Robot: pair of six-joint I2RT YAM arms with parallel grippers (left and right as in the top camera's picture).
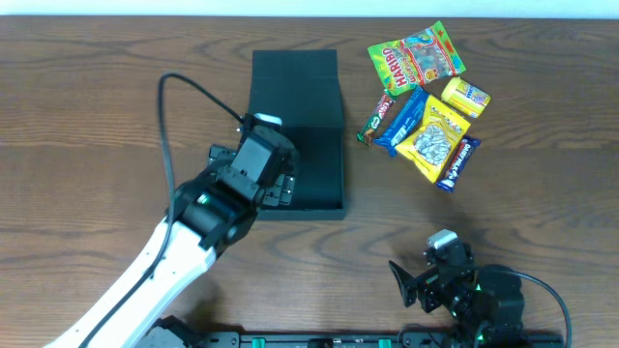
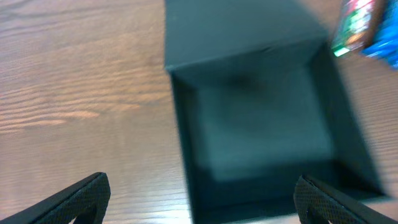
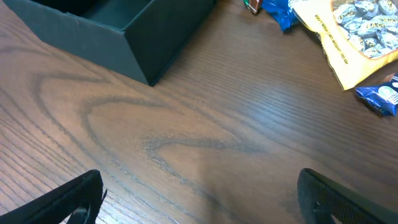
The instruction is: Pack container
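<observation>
The container [image 1: 342,164] is a dark, open box in mid-table, its flip lid [image 1: 295,82] lying flat behind it. Its inside looks empty in the left wrist view [image 2: 179,124]. My left gripper [image 1: 282,184] hovers over the box's front left edge, jaws open and empty [image 2: 202,199], one finger over the table and one over the box. My right gripper [image 1: 411,283] is open and empty [image 3: 199,193], low over bare wood near the front right. The box's corner shows in the right wrist view [image 3: 155,37].
Snack packets lie right of the box: a Haribo bag [image 1: 416,56], a small yellow packet [image 1: 466,97], a blue packet [image 1: 404,121], a yellow bag [image 1: 435,135], a blue bar [image 1: 458,162] and a brown bar [image 1: 375,118]. The yellow bag [image 3: 354,31] shows in the right wrist view.
</observation>
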